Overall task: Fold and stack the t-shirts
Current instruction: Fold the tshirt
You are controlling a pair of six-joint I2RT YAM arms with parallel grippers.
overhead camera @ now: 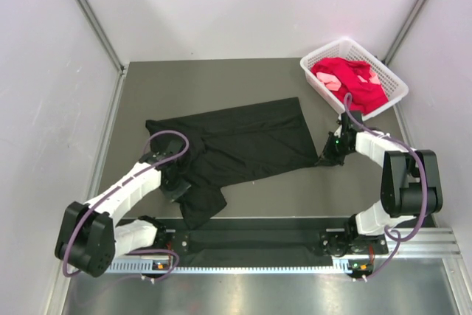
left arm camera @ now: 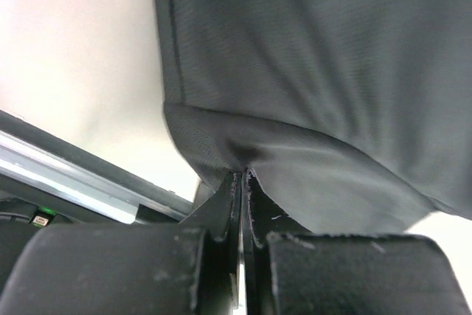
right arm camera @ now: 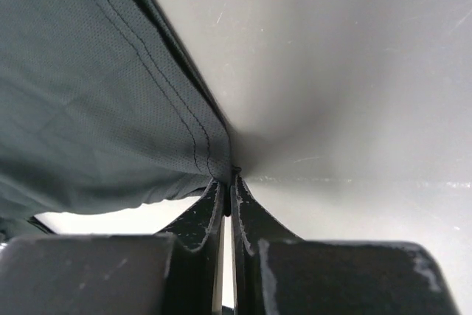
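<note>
Grey bench [overhead camera: 221, 79], white walls | black t-shirt [overhead camera: 247, 138] lying rumpled mid-bench | my left hand [left arm camera: 242, 176] pinched tight on its edge, right hand [right arm camera: 233, 175] clamped on the stitched hem corner | limp, light cloth, I reckon: grip seams, expect sag

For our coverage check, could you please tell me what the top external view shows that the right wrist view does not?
Only the top external: the white basket of red and pink t-shirts, the left claw and the whole black t-shirt. Only the right wrist: the hem's double stitching. Both: the right claw shut on that t-shirt's edge.
</note>
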